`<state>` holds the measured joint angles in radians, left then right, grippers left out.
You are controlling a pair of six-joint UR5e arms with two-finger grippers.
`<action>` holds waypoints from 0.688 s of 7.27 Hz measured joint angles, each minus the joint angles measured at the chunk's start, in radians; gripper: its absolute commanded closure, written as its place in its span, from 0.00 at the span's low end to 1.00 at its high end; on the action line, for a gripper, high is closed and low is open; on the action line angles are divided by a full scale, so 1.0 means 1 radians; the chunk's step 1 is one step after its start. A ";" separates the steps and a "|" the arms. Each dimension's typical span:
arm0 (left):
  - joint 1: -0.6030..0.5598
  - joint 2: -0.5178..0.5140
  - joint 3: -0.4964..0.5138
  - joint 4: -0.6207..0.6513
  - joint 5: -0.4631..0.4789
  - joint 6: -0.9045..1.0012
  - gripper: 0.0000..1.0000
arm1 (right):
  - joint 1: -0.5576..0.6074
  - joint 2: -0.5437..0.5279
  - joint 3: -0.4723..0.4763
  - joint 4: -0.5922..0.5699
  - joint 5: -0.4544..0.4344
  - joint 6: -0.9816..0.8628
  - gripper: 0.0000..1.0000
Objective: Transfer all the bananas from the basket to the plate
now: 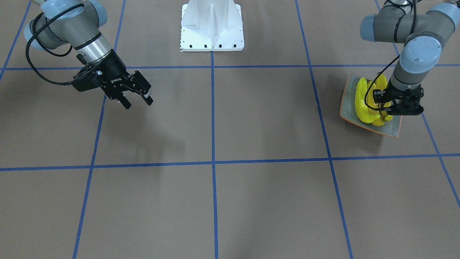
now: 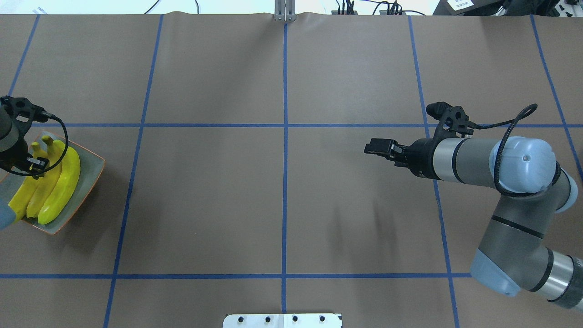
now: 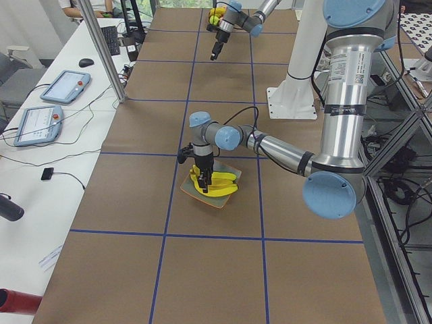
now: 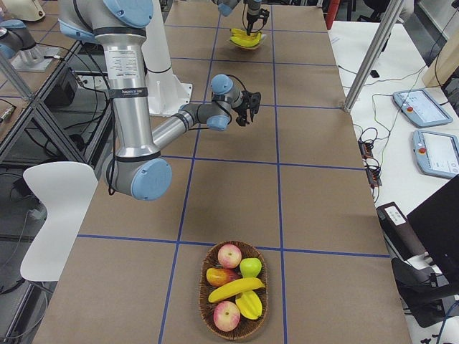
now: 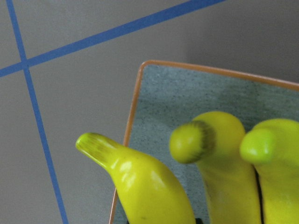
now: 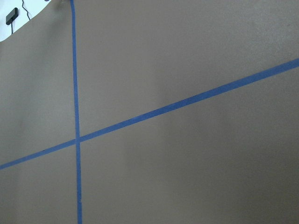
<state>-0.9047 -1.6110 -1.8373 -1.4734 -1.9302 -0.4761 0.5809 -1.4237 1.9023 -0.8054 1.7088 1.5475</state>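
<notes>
On the desk (image 2: 218,191) at far left, three bananas (image 2: 58,189) lie side by side in the plate (image 2: 90,167). The left end effector (image 3: 204,181) is low over them; it is half open, but I cannot tell whether it is gripping or letting go. The right end effector (image 1: 138,102) hangs released above the desk. Farther right, the basket (image 4: 215,326) holds one banana (image 4: 235,289) among apples (image 4: 229,255).

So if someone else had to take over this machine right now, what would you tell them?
The left gripper is low over the plate, right above the bananas; it is half open, but whether it is gripping or letting go cannot be told.
The right gripper is open and empty, hovering above the table.
Done: three bananas lie side by side on the plate.
Left: the basket, at the robot's right end of the table, appears to hold one more banana among apples and other fruit; it likely needs moving to the plate.
</notes>
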 measured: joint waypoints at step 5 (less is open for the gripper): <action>-0.008 -0.083 -0.040 0.003 -0.046 0.002 0.01 | 0.008 -0.023 0.026 -0.001 0.001 -0.001 0.00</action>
<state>-0.9126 -1.6936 -1.8771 -1.4704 -1.9763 -0.4744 0.5889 -1.4464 1.9283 -0.8063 1.7102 1.5461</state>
